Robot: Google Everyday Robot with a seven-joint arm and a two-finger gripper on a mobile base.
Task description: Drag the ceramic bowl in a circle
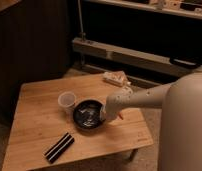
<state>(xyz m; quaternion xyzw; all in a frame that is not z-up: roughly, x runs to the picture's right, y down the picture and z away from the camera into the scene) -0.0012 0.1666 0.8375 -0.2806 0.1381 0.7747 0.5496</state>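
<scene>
Ceramic bowl (pixel 87 114), dark and glossy, sits near the middle of the wooden bench (pixel 34 117), slightly toward the right half. Right at its right rim, there's the claw (pixel 105 114), tip down against the bowl's edge; open or closed, I cannot tell from here. The pale arm (pixel 144 97) reaches in from the right. Just beside the bowl, upper left, a small translucent cup (pixel 67 100). Near the front edge lies a flat black striped block (pixel 59 147). At the far edge, a pale packet (pixel 116 77).

Gripper (pixel 104 116) at the rim of the ceramic bowl (pixel 85 116); cup (pixel 67 100) just beside.
</scene>
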